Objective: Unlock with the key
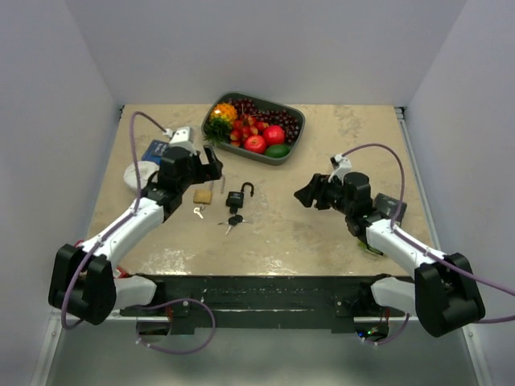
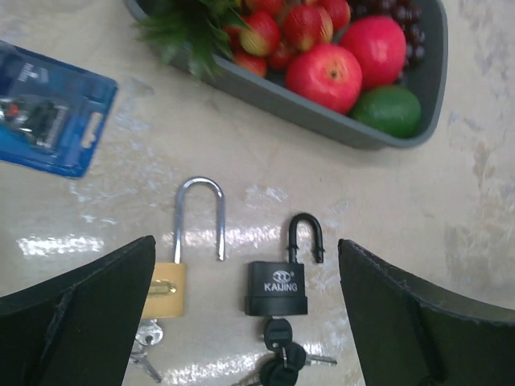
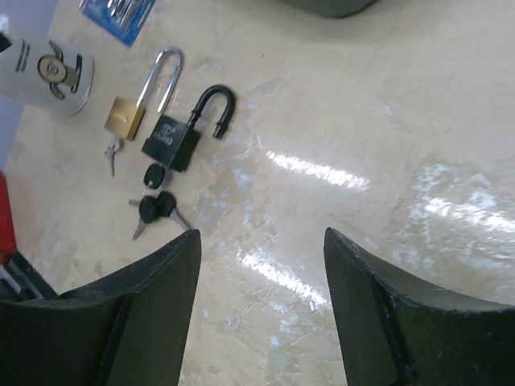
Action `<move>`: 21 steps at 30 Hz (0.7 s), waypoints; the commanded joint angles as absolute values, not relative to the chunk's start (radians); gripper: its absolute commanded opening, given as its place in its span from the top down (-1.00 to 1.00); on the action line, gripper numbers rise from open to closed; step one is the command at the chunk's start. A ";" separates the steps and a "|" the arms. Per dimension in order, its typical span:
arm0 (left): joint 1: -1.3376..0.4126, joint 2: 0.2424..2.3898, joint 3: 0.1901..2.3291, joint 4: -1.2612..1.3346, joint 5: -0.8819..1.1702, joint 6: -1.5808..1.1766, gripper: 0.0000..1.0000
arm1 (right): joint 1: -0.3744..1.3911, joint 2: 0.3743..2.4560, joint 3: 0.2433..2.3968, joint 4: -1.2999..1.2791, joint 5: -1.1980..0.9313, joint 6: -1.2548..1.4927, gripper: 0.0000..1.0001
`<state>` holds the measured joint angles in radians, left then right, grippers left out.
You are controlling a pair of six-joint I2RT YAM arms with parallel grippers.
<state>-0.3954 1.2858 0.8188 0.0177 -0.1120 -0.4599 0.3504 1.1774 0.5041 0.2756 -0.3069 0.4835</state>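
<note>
A black padlock (image 1: 236, 198) lies on the table with its shackle open; it also shows in the left wrist view (image 2: 278, 288) and the right wrist view (image 3: 172, 141). A black-headed key (image 2: 279, 331) sits in its base, with more keys (image 2: 283, 371) on the ring. A brass padlock (image 2: 167, 288) with an open silver shackle lies to its left, small silver keys (image 2: 147, 342) below it. My left gripper (image 1: 214, 166) is open and empty above both locks. My right gripper (image 1: 304, 195) is open and empty, to the right of the locks.
A grey tray (image 1: 291, 149) of fruit stands at the back centre. A blue blister pack (image 2: 50, 108) and a white round object (image 1: 138, 175) lie at the left. A dark object (image 1: 396, 207) lies by the right arm.
</note>
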 commanded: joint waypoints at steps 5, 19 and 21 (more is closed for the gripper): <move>-0.143 1.039 0.776 0.043 0.071 -0.532 -0.99 | 0.213 1.072 0.597 0.200 -0.193 0.459 -0.32; -0.140 0.867 0.801 0.003 0.028 -0.345 -0.99 | 0.209 0.799 0.563 0.120 -0.002 0.411 -0.33; -0.140 0.865 0.796 0.008 0.026 -0.344 -0.99 | 0.210 0.804 0.560 0.127 -0.002 0.414 -0.33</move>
<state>-0.1406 0.8764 0.7822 -0.0029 0.0345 -0.3958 0.2108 0.8082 0.5644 0.1196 -0.0414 0.4286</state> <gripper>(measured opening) 0.994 0.663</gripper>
